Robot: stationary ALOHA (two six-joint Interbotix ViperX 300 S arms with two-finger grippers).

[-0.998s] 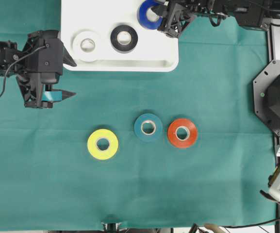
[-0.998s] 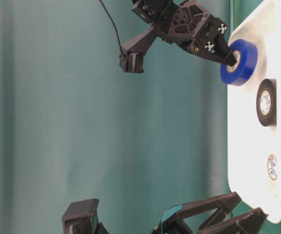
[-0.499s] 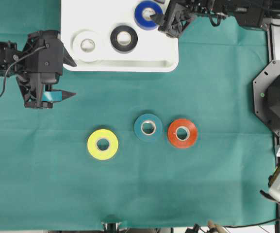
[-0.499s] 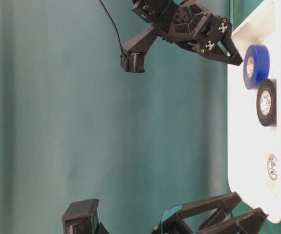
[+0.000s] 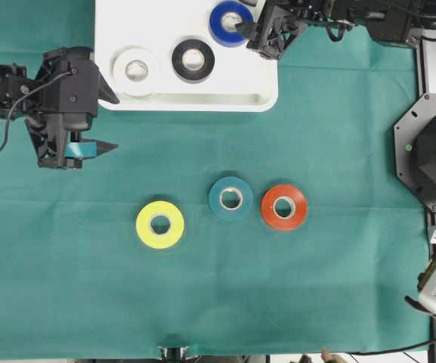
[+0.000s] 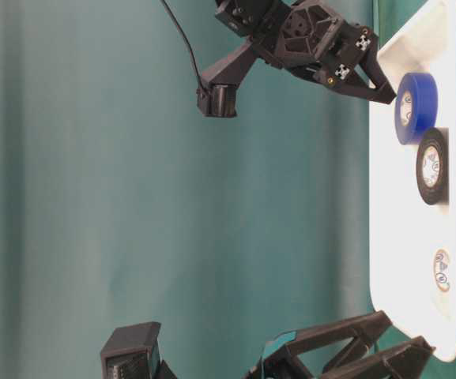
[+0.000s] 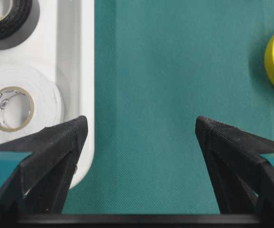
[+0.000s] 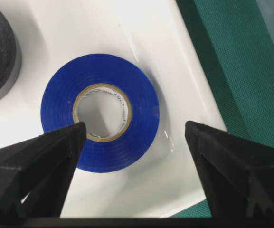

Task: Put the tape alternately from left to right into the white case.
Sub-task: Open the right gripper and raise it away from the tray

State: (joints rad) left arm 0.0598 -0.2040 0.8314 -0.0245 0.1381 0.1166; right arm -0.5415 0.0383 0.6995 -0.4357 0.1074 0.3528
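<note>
Overhead, top centre: the white case [image 5: 202, 97] holds 3 rolls, white [image 5: 135, 70], black [image 5: 193, 59] and blue [image 5: 230, 21]. Yellow [image 5: 160, 224], teal [image 5: 230, 198] and orange-red [image 5: 283, 206] rolls lie on the cloth [image 5: 202, 295] below. The left gripper [image 5: 100, 119], released and empty, sits at left; yellow lies down-right of it, likely nearest.

Right wrist view: the right gripper [image 8: 134, 142] is released, jaws straddling the flat blue roll.

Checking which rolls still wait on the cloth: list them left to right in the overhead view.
yellow roll → teal roll → orange-red roll
</note>
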